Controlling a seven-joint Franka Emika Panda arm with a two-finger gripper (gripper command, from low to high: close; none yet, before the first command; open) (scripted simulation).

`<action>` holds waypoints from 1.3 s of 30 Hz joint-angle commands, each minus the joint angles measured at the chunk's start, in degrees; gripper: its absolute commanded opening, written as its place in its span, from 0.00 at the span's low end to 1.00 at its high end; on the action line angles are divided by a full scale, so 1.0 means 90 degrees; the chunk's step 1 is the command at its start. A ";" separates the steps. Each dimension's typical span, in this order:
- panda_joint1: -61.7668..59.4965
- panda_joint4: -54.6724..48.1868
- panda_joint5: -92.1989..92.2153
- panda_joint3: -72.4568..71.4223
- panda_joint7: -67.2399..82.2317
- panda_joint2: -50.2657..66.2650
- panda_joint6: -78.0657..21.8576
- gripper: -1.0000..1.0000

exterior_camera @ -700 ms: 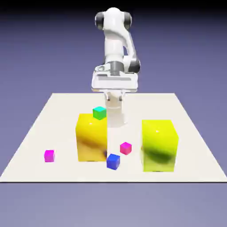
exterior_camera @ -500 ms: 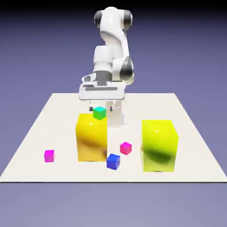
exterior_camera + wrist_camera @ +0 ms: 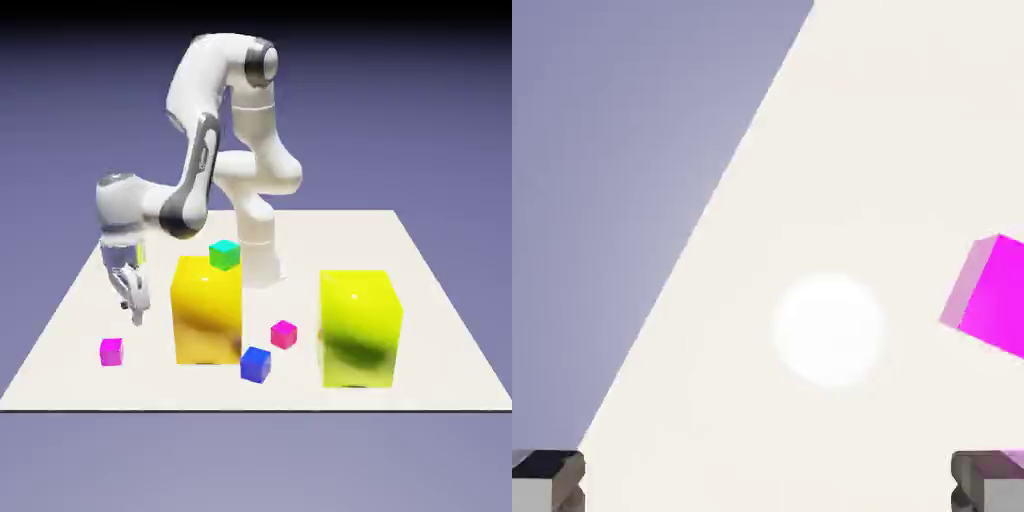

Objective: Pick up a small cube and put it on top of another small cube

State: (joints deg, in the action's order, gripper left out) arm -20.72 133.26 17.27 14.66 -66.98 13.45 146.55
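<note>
Hand view: right edge crops the magenta cube (image 3: 997,295).

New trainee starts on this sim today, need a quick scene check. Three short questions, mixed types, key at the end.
1. True or false: the magenta cube is between the gripper's fingertips.
2. Multiple choice: what does the green cube look to be on or behind? A) the yellow-green block; B) the orange-yellow block; C) the blue cube.
3. Fill in: the gripper's jaws stand ____.

Key: 1 false; 2 B; 3 open.
</note>
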 commanded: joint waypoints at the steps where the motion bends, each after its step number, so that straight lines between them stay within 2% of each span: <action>1: -0.0108 -0.0139 0.0087 0.0073 -0.0123 0.0231 -0.0138 0.50; 6: -0.0475 -0.0616 0.0383 0.0325 -0.0544 0.1023 -0.0610 0.50; 11: -0.0780 -0.0744 0.0981 -0.0181 -0.0114 0.2023 0.0234 0.50; 12: -0.0780 -0.0744 0.0981 -0.0181 -0.0114 0.2023 0.0234 0.00; 17: -0.0499 -0.0626 0.0430 0.0286 -0.0511 0.1101 -0.0544 0.00; 19: -0.0428 -0.0618 0.0317 0.0254 -0.0088 0.0805 -0.0571 0.00; 29: 0.1879 0.0684 -0.1664 -0.1580 0.2315 -0.0864 -0.0907 0.00; 32: 0.2161 0.0871 -0.1883 -0.1772 0.2225 -0.0894 -0.0991 0.00; 37: 0.2176 0.1026 -0.1909 -0.1757 0.2207 0.0139 0.0197 0.00; 38: 0.2176 0.1026 -0.1909 -0.1757 0.2207 0.0140 0.0197 1.00; 39: 0.2176 0.1026 -0.1909 -0.1757 0.2207 0.0140 0.0197 1.00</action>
State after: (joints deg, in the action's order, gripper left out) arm -1.13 142.50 0.09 -1.15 -47.12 14.71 148.32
